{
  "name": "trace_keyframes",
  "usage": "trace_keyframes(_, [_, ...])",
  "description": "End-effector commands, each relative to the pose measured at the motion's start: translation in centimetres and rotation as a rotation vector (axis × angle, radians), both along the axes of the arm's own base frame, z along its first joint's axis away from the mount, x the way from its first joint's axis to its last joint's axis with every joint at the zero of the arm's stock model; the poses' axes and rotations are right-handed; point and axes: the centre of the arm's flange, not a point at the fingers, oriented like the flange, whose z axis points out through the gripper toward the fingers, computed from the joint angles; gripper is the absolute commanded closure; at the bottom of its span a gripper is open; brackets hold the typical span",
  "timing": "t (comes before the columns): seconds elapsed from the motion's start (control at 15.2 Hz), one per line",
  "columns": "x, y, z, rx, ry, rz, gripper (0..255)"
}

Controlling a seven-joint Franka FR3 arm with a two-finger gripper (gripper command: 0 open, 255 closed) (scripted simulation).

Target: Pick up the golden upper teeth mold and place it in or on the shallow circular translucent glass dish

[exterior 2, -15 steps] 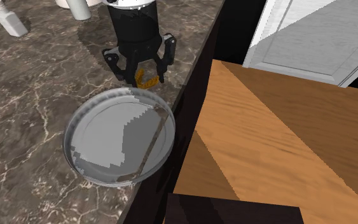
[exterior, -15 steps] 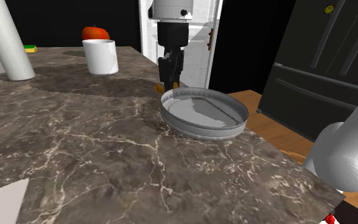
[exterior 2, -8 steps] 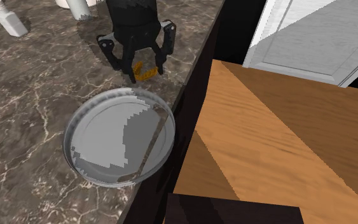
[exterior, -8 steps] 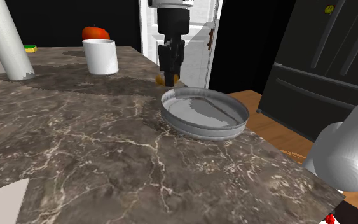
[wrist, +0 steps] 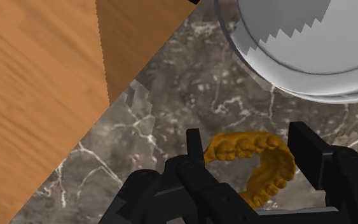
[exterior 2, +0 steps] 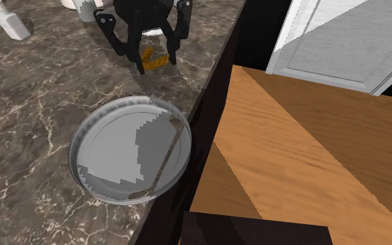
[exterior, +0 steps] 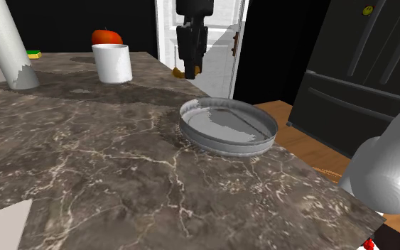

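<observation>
The golden teeth mold (wrist: 257, 165) is an arched row of teeth clasped between my black fingers. My gripper (wrist: 247, 149) is shut on it and holds it in the air above the dark marble counter (exterior: 106, 163). In the second exterior view the mold (exterior 2: 156, 60) hangs in the gripper (exterior 2: 157, 64) just past the far rim of the shallow round glass dish (exterior 2: 130, 149). From the shoulder camera the gripper (exterior: 190, 69) is up behind the dish (exterior: 226, 126), with a bit of the mold (exterior: 177, 72) peeking out. The dish (wrist: 298, 51) has nothing in it.
The dish sits close to the counter's edge, with wooden floor (exterior 2: 292, 153) below. A white mug (exterior: 113, 62), a red fruit (exterior: 106, 35) and a white cylinder (exterior: 6, 46) stand further back. A black fridge (exterior: 361, 78) is at the shoulder view's right.
The gripper has risen from the counter with the teeth mold in it. The dish has not moved.
</observation>
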Motion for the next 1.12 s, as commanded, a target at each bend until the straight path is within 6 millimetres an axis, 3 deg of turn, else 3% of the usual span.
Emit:
trace_keyframes(0.0, [0.0, 0.0, 1.2, 0.000, 0.000, 0.000, 255])
trace_keyframes(0.26, [0.0, 0.0, 3.1, 0.000, 0.000, 0.000, 255])
trace_keyframes(0.92, [-13.1, 0.4, 4.0, 0.000, 0.000, 0.000, 255])
trace_keyframes(1.06, [-14.1, 0.4, 3.5, 0.000, 0.000, 0.000, 255])
